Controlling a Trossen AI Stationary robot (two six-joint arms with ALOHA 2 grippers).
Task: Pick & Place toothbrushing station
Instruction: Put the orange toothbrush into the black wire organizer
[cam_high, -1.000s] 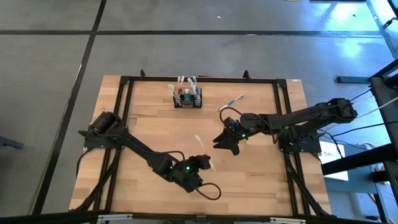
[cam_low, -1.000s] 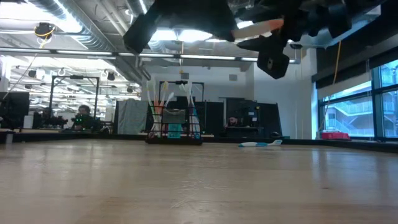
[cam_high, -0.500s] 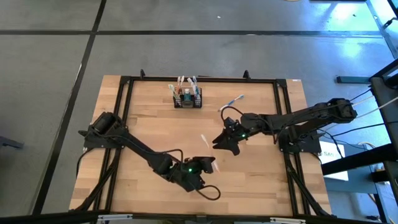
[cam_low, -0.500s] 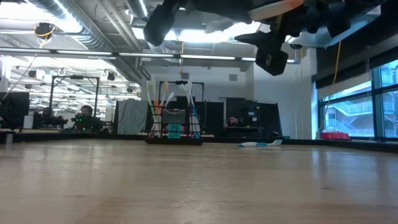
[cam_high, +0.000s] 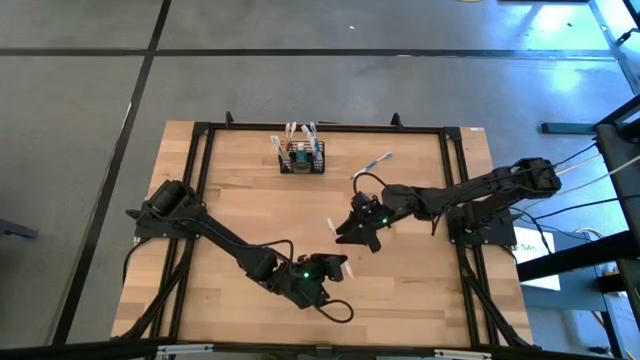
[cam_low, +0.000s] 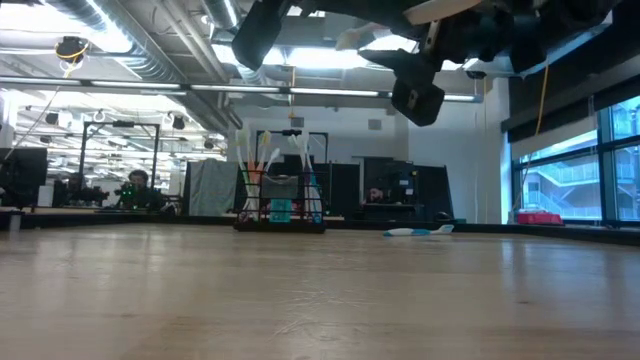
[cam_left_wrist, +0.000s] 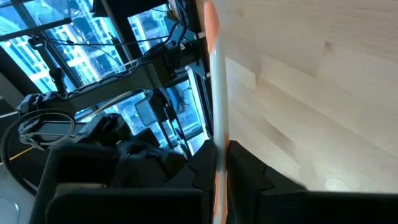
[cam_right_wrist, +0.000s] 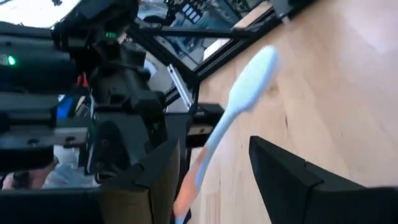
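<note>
The toothbrushing station (cam_high: 302, 159), a small black wire-mesh basket with several toothbrushes standing in it, rests on its base at the table's far side (cam_low: 280, 205). My left gripper (cam_high: 342, 268) is near the table's front middle, shut on a white-and-orange toothbrush (cam_high: 334, 240). The brush slants away from it toward the far edge. My right gripper (cam_high: 350, 237) is open just right of the brush's head end. In the right wrist view the head (cam_right_wrist: 252, 78) shows beyond its two fingertips, touching neither. My left gripper pinches the toothbrush partway along its handle between its two fingers. The fingers come nearly level from the table's left and lie across the brush. The brush is lifted clear of the table, and its head end (cam_high: 330, 223) points toward the far edge.
A blue-and-white toothbrush (cam_high: 378, 163) lies flat on the table to the right of the station (cam_low: 418, 231). A black frame (cam_high: 200, 130) runs round the table's edges. Bare wood lies between the grippers and the station.
My left gripper has rolled at the wrist, and the toothbrush's head end has swung a little toward the table's right. My right gripper has moved toward the table's left, up to the brush's head, and has stayed open.
</note>
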